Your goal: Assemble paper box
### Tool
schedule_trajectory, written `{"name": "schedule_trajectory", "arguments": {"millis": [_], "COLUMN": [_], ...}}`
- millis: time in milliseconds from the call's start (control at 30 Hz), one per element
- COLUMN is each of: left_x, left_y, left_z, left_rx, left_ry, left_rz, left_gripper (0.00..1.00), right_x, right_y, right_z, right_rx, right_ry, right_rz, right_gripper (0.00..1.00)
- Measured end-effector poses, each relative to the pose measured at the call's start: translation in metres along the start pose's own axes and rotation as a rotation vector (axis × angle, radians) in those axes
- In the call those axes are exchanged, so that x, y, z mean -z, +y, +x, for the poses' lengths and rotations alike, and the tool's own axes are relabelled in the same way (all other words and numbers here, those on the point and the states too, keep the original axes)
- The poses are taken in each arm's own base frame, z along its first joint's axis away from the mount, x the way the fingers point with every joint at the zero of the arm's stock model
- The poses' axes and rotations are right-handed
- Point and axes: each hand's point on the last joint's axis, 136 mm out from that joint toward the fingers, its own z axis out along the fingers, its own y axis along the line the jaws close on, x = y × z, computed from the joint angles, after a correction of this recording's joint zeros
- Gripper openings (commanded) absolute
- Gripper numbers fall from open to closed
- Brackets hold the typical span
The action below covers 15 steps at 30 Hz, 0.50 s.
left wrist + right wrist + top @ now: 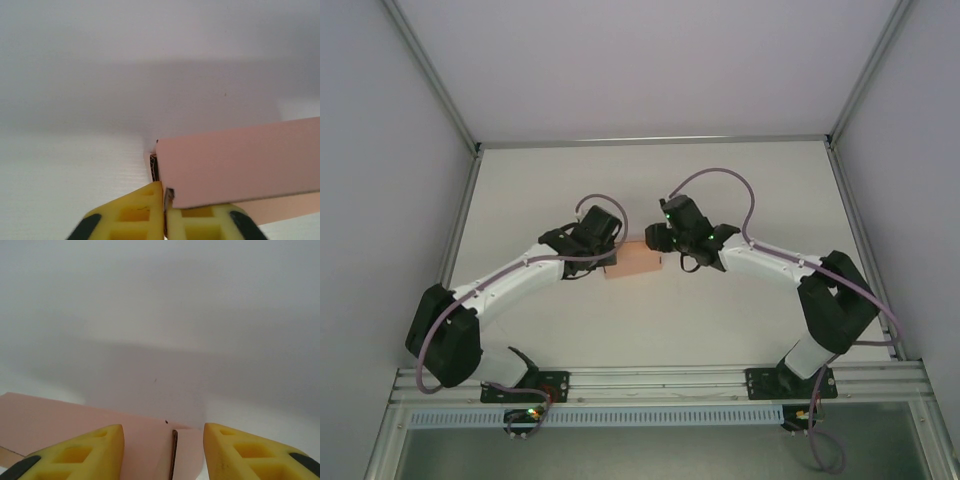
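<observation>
Salmon-pink card: one paper box (633, 260), which we log at the middle of the table (740, 190), between the two arms. Left gripper (164, 200): nearly closed, pinching the box's corner edge. Right gripper (163, 430): jaws well apart, straddling an upright card edge at the box's other end.

white table (720, 320), pale enclosure walls (380, 150), aluminium rail (660, 378) along the near edge
</observation>
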Motion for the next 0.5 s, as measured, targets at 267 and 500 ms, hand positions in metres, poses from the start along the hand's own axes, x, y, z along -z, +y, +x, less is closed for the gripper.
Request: {"name": "schedule_trajectory", "arguments": {"millis": [267, 500], "left_x": [0.014, 0.048], "left_y": [0.003, -0.014], "left_z": [0.017, 0.014], "left_rx": [-0.09, -0.129], "left_ry": [0.083, 0.069], "left_rz": [0.026, 0.158], "left_gripper": [0.56, 0.84], "right_x": [-0.001, -0.004], "right_y": [0.0, 0.002], "right_z": [0.009, 0.009], "right_rx": [-0.102, -0.161], "right_ry": [-0.011, -0.025], "right_rz": [-0.044, -0.067], "right_gripper": [0.38, 0.36]}}
